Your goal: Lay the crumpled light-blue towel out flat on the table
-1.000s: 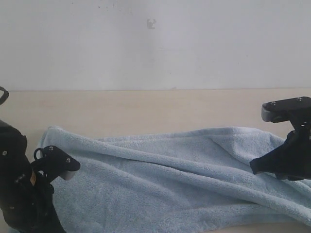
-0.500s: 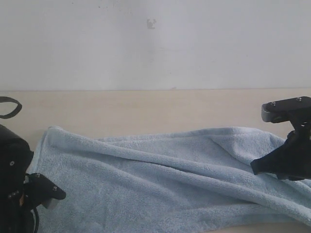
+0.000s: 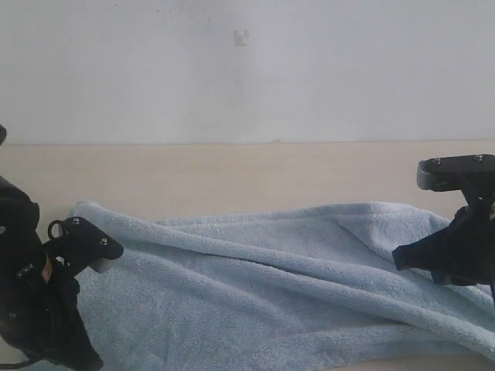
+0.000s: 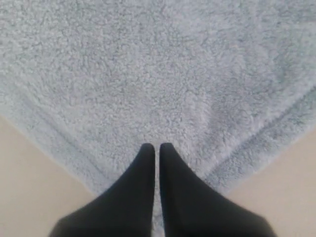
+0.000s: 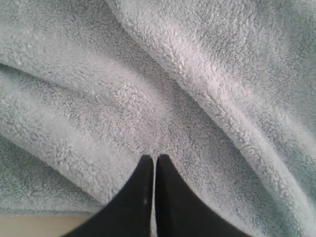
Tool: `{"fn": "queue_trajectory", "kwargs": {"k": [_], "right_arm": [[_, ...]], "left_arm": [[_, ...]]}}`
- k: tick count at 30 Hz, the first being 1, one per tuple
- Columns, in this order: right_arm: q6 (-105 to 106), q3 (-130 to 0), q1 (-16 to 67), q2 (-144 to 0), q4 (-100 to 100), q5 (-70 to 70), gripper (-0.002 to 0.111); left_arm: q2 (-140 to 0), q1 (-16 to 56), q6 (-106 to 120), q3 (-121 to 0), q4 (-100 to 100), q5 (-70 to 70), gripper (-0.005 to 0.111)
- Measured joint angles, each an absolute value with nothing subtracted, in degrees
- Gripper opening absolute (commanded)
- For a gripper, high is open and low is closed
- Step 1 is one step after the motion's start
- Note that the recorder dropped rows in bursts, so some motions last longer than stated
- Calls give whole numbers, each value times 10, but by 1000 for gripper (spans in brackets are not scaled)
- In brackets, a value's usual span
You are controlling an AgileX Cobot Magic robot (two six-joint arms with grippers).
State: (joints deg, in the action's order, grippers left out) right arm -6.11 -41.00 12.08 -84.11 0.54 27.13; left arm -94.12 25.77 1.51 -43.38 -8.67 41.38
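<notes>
The towel (image 3: pixel 271 286) is showing thick terry cloth, fluffy, matt and rough with tiny loops. Its hemmed edge (image 4: pixel 44 133) is looking flatter and more tightly woven. The tabletop (image 3: pixel 232 178) is appearing smooth and matt, perhaps a pale laminate. The left fingers (image 4: pixel 140 192) and the right fingers (image 5: pixel 170 197) are looking like hard black plastic, smooth, with only a faint sheen.

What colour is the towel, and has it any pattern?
The towel is plain pale blue, unpatterned; best in the exterior view.
</notes>
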Motion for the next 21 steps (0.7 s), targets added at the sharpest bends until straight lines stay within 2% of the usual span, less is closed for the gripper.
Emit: {"fn": "queue_trajectory", "kwargs": {"k": [12,21], "right_arm": [[-61,-410,121,-841,-4,278,1],[-61,-410,121,-841,-4,283,1]], "left_arm": [[-1016,258,25,-435,-92,421,4],[-1027,250,-23,-418,-120,554,4]]}}
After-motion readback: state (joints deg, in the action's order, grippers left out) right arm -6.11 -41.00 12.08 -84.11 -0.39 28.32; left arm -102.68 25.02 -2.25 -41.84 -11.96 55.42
